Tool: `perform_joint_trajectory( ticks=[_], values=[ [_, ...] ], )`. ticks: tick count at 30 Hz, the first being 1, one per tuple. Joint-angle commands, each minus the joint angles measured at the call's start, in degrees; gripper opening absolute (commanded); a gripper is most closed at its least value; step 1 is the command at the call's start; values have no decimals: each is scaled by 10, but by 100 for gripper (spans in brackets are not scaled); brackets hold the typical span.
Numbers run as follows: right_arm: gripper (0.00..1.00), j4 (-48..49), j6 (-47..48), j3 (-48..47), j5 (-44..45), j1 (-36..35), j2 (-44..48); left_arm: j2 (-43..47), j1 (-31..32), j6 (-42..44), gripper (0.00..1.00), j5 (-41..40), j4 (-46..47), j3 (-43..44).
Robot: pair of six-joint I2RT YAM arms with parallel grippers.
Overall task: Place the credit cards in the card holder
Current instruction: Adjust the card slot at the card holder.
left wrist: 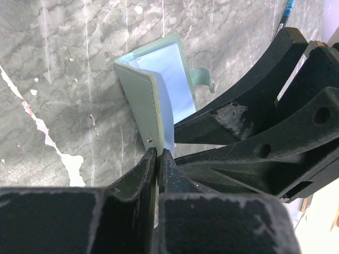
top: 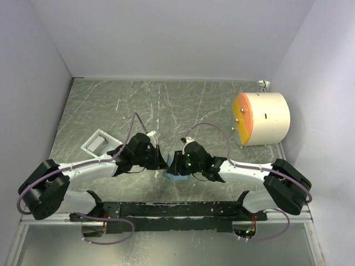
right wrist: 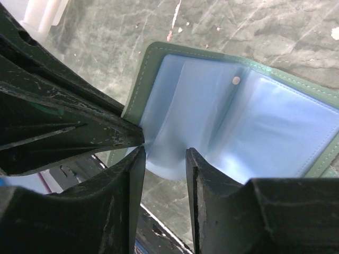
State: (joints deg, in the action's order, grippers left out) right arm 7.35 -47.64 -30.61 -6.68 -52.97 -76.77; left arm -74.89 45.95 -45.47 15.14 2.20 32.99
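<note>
The card holder (right wrist: 238,116) lies open on the table, pale green outside and light blue inside, with a small snap (right wrist: 235,80). My left gripper (left wrist: 158,152) is shut on the edge of its raised green flap (left wrist: 140,98). My right gripper (right wrist: 165,153) stands open at the near edge of the blue pockets, and a lip of the blue lining bulges into the gap between its fingers. In the top view both grippers (top: 165,160) (top: 174,164) meet over the card holder (top: 178,177) near the table's front middle. The credit cards are out of view.
A shallow white tray (top: 99,144) sits to the left, just behind the left arm. A large cream drum with an orange and yellow face (top: 260,118) stands at the back right. White walls close in the table on three sides.
</note>
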Motion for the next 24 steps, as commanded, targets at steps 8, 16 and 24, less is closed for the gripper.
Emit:
perform_joint_trajectory(
  ticks=[8,16,24],
  values=[
    [41,-39,3,1,39,-1,13,-4,2,0,7,1,13,8],
    [43,-121,13,-19,93,-2,36,2,2,12,7,-24,-12,13],
    [41,-234,11,-60,170,-1,66,-4,2,17,9,-29,-11,11]
  ],
)
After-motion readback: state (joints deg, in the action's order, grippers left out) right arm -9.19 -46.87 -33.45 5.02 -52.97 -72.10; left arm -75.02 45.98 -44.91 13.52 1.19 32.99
